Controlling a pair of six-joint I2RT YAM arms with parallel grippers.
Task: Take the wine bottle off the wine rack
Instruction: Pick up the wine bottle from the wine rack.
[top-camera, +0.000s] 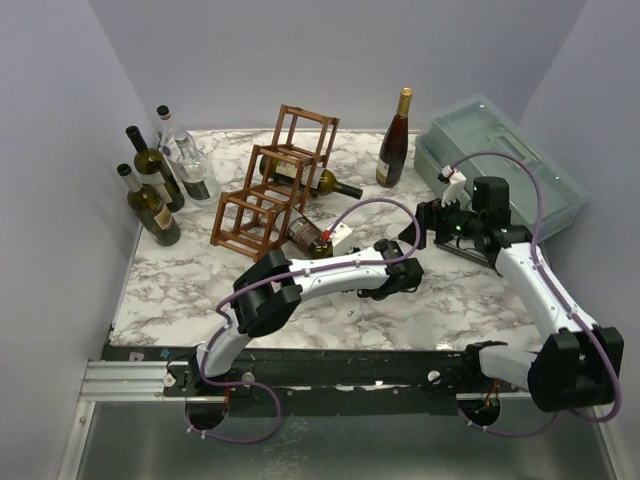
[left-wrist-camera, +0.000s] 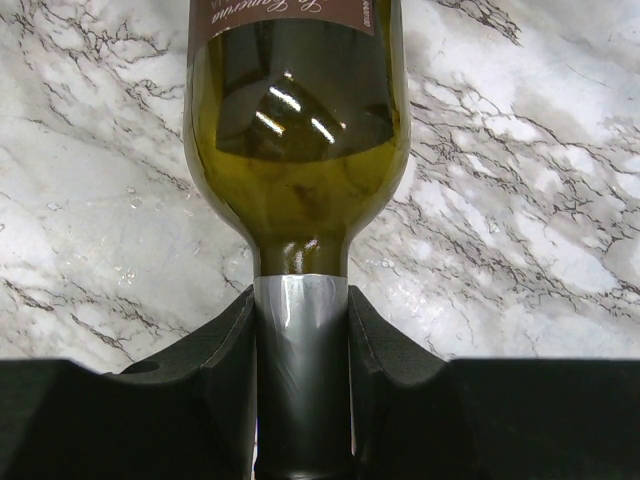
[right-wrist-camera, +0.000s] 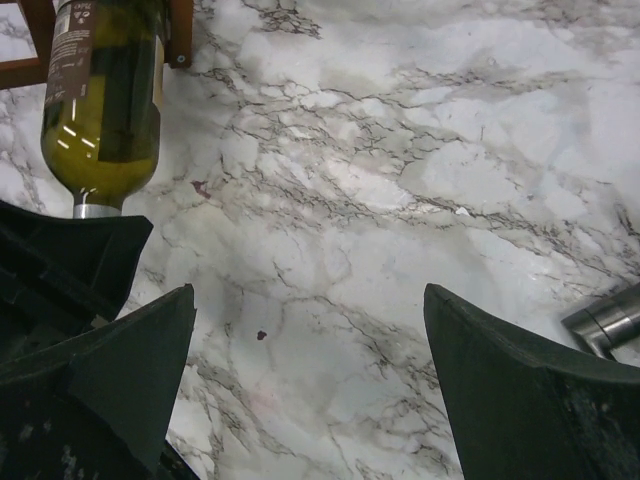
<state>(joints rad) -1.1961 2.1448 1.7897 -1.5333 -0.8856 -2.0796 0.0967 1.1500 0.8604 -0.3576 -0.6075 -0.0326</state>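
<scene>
**Left jaws clamped on bottle neck; right jaws spread**

Left wrist view: the jaws of the left gripper (left-wrist-camera: 300, 320) pinch the foil-wrapped neck of the wine bottle (left-wrist-camera: 296, 130). Its shoulder and label lie just beyond the jaws, over the marble table (left-wrist-camera: 520, 200).

Right wrist view: the jaws of the right gripper (right-wrist-camera: 310, 300) stand spread, with bare table between them. Ahead and to their left, the same bottle lies with its far end between bars of the wine rack (right-wrist-camera: 181, 30), which the left wrist view does not reach.

Top view only: a second bottle (top-camera: 305, 178) lies in a higher cell of the rack. A grey box (top-camera: 500, 160) sits near the right gripper.
</scene>
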